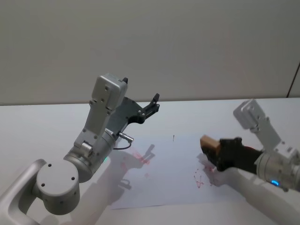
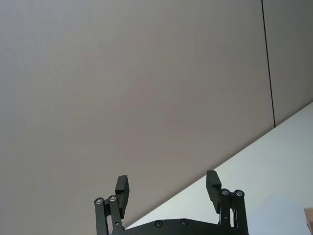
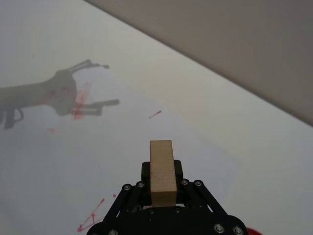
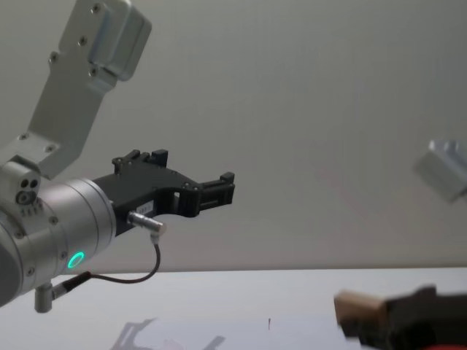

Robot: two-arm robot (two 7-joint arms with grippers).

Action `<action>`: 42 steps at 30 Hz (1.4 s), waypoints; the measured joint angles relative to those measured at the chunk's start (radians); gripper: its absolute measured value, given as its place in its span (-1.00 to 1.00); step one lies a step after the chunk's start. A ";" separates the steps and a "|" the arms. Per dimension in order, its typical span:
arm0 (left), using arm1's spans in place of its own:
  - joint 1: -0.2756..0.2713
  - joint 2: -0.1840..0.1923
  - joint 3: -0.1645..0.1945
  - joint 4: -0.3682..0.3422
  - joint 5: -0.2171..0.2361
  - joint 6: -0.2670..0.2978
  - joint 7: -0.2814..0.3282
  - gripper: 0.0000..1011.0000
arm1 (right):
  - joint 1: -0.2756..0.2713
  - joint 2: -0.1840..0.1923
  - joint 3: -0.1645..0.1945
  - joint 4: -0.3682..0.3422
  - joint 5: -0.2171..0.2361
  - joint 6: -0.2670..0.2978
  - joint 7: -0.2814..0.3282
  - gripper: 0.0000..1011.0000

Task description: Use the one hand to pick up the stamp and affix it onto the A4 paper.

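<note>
The stamp (image 1: 209, 144) is a light-tan wooden block, and my right gripper (image 1: 218, 153) is shut on it. It hangs a little above the right edge of the A4 paper (image 1: 159, 180). In the right wrist view the stamp (image 3: 162, 171) sticks out past the black fingers (image 3: 146, 171), over the white sheet (image 3: 122, 147). The paper carries red marks (image 1: 201, 178) under the stamp, more red marks (image 1: 140, 158) to the left, and a small dark tick (image 1: 174, 137) at its far edge. My left gripper (image 1: 152, 105) is raised high over the paper's left part, open and empty, as in its wrist view (image 2: 167, 188).
The white tabletop (image 1: 47, 126) runs back to a grey wall. My left arm's elbow and base (image 1: 61, 183) stand at the near left beside the paper. A sliver of a red pad (image 3: 254, 231) shows under my right gripper.
</note>
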 joint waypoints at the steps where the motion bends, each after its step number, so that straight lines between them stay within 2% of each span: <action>1: 0.000 0.000 0.000 0.000 0.000 0.000 0.000 0.98 | 0.001 0.001 0.001 -0.007 0.003 -0.006 -0.004 -0.55; 11: 0.000 0.000 0.000 0.000 0.000 0.000 0.000 0.98 | -0.021 0.030 0.035 -0.122 0.063 -0.046 -0.080 -0.55; 17: 0.000 0.000 0.000 0.000 0.000 0.000 0.000 0.98 | -0.079 0.066 0.062 -0.198 0.128 -0.044 -0.165 -0.55; 19: 0.000 0.000 0.000 0.000 0.000 0.000 0.000 0.98 | -0.086 0.070 0.064 -0.205 0.138 -0.042 -0.175 -0.55; 25: 0.000 0.000 0.000 0.000 0.000 0.000 0.000 0.98 | -0.154 0.104 0.088 -0.251 0.205 -0.016 -0.253 -0.55; 33: 0.000 0.000 0.000 0.000 0.000 0.000 0.000 0.98 | -0.218 0.135 0.111 -0.266 0.275 0.031 -0.326 -0.55; 42: 0.000 0.000 0.000 0.000 0.000 0.000 0.000 0.98 | -0.230 0.148 0.120 -0.238 0.292 0.073 -0.346 -0.55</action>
